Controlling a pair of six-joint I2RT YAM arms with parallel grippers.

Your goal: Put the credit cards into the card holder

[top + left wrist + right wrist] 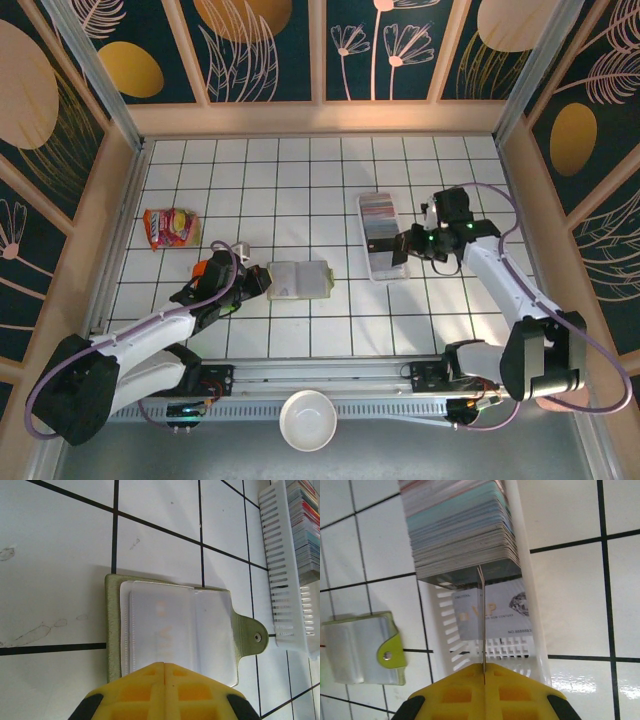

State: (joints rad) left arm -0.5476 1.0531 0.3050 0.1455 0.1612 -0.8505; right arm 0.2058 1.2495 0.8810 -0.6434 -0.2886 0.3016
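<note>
- Left gripper [165, 666], bottom centre of the left wrist view: yellow fingers clenched together with nothing between them. Tips sit over the near edge of the card holder [175, 625].
- Card holder lies open and flat on the white tiles, clear sleeves up, snap tab pointing to the right of frame. Whether the tips press on it or hover just above, I can't tell from this angle.
- Right gripper [484, 672], bottom centre of the right wrist view: clenched on a single card [481, 615]. The card shows edge-on as a thin line running up from the fingertips.
- That card is held in the air above the white slotted tray [532, 605], over a pale card [502, 615] lying flat on the tray floor.
- The credit cards [460, 530], upper centre of frame: packed on edge in the tray, just beyond the held card's far end.
- Step in hand, by my reading: move the one drawn card through the air. Keep it up so it clears the tray wall. The card is thin and likely slippery, so grip firmly.
- Holder sits lower left in the right wrist view, well apart from the right fingertips, with the tray wall between. The card will need turning flat to meet a sleeve mouth, and the left gripper would do best pinning the holder.
</note>
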